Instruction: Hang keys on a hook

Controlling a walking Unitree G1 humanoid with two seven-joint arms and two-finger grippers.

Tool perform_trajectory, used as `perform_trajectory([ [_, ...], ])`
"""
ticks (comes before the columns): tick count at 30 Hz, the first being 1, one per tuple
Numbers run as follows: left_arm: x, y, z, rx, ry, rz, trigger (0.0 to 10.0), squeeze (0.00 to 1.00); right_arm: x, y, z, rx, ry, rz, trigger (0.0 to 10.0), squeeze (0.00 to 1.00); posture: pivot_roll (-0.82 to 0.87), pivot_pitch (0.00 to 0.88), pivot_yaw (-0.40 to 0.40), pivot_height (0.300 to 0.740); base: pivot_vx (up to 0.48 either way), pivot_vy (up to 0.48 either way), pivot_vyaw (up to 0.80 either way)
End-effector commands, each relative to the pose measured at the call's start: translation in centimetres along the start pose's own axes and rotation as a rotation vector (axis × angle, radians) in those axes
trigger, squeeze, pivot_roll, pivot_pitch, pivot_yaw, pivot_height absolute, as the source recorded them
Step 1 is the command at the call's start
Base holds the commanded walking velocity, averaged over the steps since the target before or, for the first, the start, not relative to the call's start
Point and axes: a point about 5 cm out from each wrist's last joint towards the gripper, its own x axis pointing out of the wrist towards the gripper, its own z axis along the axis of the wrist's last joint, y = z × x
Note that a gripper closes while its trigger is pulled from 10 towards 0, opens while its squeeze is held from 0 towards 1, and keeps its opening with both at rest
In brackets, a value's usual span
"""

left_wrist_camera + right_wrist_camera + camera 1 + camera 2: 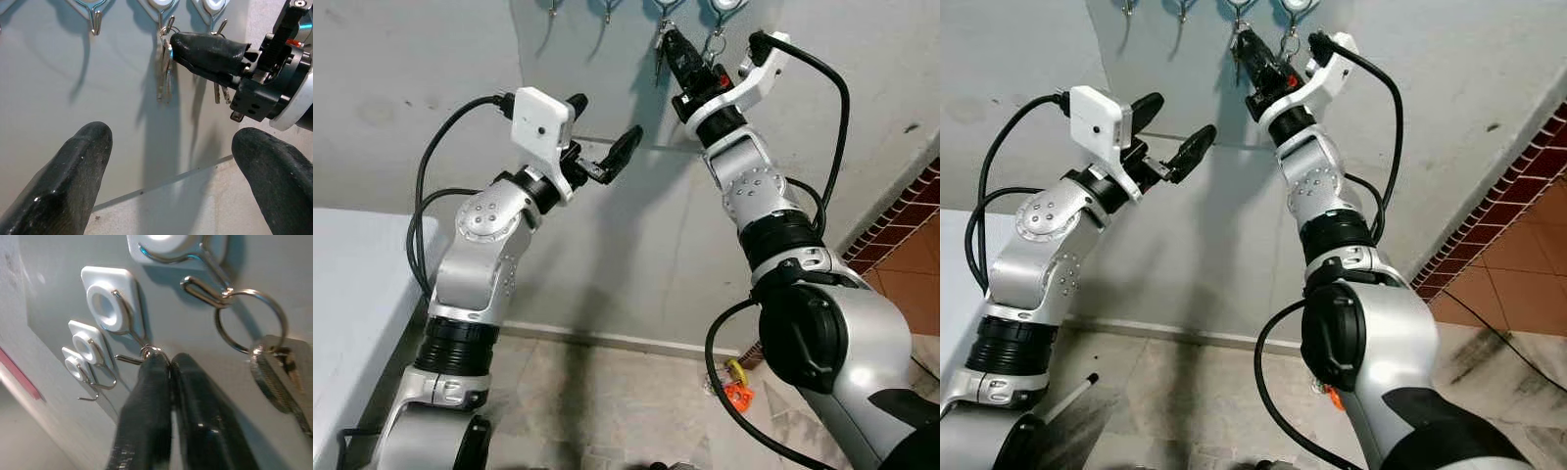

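wall (607, 245): pale grey, smooth, scuffed in places, arm shadows across it | right edge: red brick-pattern tiling (901, 211) | floor (636, 411): mottled grey stone tiles, pale skirting strip along wall base | left: white flat surface (352, 294) | floor item: small orange and yellow object (738, 390) | light: even, indoor

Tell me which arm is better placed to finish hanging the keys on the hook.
The right. Its end effector is already up at the hook, fingers pinched together on the keys at the wire. The left end effector hovers open, lower and away from the wall.
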Motion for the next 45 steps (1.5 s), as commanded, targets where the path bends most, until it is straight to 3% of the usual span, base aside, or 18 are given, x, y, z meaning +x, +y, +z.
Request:
perform_trajectory([
  [1, -0.1, 0.1, 0.5, 0.006, -0.015, -0.002, 10.0, 0.00, -0.1, -0.1, 0.0, 0.033, -0.015, -0.003, 10.0, 1.00, 0.09, 0.158, -0.038, 0.740, 0.000, 0.000, 0.00],
  [15, -0.4, -0.1, 0.3, -0.011, -0.007, 0.023, 10.0, 0.00, -1.2, 0.5, -1.7, -0.061, 0.023, 0.144, 10.0, 1.00, 0.09, 0.154, -0.036, 0.740, 0.000, 0.000, 0.00],
  [19, -0.9, -0.1, -0.2, -0.023, 0.000, 0.053, 10.0, 0.00, -2.1, 0.1, -2.3, -0.081, 0.038, 0.159, 10.0, 1.00, 0.10, 0.147, -0.034, 0.740, 0.000, 0.000, 0.00],
  [25, -2.5, -0.1, -2.6, -0.074, 0.056, 0.130, 10.0, 0.00, -4.9, -1.5, -3.7, -0.103, 0.076, 0.119, 10.0, 1.00, 0.10, 0.127, -0.031, 0.740, 0.000, 0.000, 0.00],
  [26, -3.3, -0.1, -4.0, -0.092, 0.087, 0.166, 10.0, 0.00, -6.2, -2.2, -4.6, -0.117, 0.097, 0.087, 10.0, 1.00, 0.09, 0.108, -0.024, 0.740, 0.000, 0.000, 0.00],
  [27, -3.3, -0.1, -4.0, -0.092, 0.087, 0.166, 10.0, 0.00, -6.2, -2.2, -4.6, -0.117, 0.097, 0.087, 10.0, 1.00, 0.09, 0.108, -0.024, 0.740, 0.000, 0.000, 0.00],
  [29, -4.9, -0.3, -6.8, -0.120, 0.162, 0.235, 10.0, 0.00, -8.9, -4.0, -5.9, -0.146, 0.126, -0.017, 10.0, 1.00, 0.09, 0.091, -0.020, 0.740, 0.000, 0.000, 0.00],
  [30, -4.9, -0.3, -6.8, -0.120, 0.162, 0.235, 10.0, 0.00, -8.9, -4.0, -5.9, -0.146, 0.126, -0.017, 10.0, 1.00, 0.09, 0.091, -0.020, 0.740, 0.000, 0.000, 0.00],
  [34, -7.4, -0.8, -10.9, -0.135, 0.280, 0.328, 10.0, 0.00, -13.4, -6.7, -7.8, -0.190, 0.200, -0.170, 10.0, 1.00, 0.08, 0.062, -0.012, 0.740, 0.000, 0.000, 0.00],
  [37, -8.4, -1.0, -12.4, -0.136, 0.319, 0.358, 10.0, 0.00, -15.4, -7.7, -8.6, -0.206, 0.235, -0.237, 10.0, 1.00, 0.07, 0.055, -0.009, 0.740, 0.000, 0.000, 0.00],
  [38, -9.2, -1.2, -13.9, -0.129, 0.376, 0.386, 10.0, 0.00, -17.5, -8.7, -9.3, -0.232, 0.276, -0.315, 10.0, 1.00, 0.07, 0.040, -0.002, 0.740, 0.000, 0.000, 0.00],
  [41, -10.8, -1.6, -16.3, -0.143, 0.463, 0.429, 10.0, 0.00, -20.8, -10.1, -10.6, -0.286, 0.361, -0.429, 10.0, 1.00, 0.06, 0.016, 0.008, 0.740, 0.000, 0.000, 0.00],
  [42, -11.9, -2.1, -17.9, -0.149, 0.530, 0.448, 10.0, 0.00, -23.3, -10.8, -11.4, -0.338, 0.444, -0.490, 10.0, 1.00, 0.05, 0.006, 0.013, 0.740, 0.000, 0.000, 0.00],
  [43, -12.5, -2.5, -18.6, -0.132, 0.563, 0.455, 10.0, 0.00, -24.6, -11.1, -11.9, -0.339, 0.480, -0.530, 10.0, 1.00, 0.05, 0.000, 0.016, 0.740, 0.000, 0.000, 0.00],
  [45, -13.0, -2.8, -19.2, -0.111, 0.592, 0.459, 10.0, 0.00, -25.8, -11.4, -12.3, -0.333, 0.510, -0.571, 10.0, 1.00, 0.05, 0.000, 0.018, 0.740, 0.000, 0.000, 0.00],
])
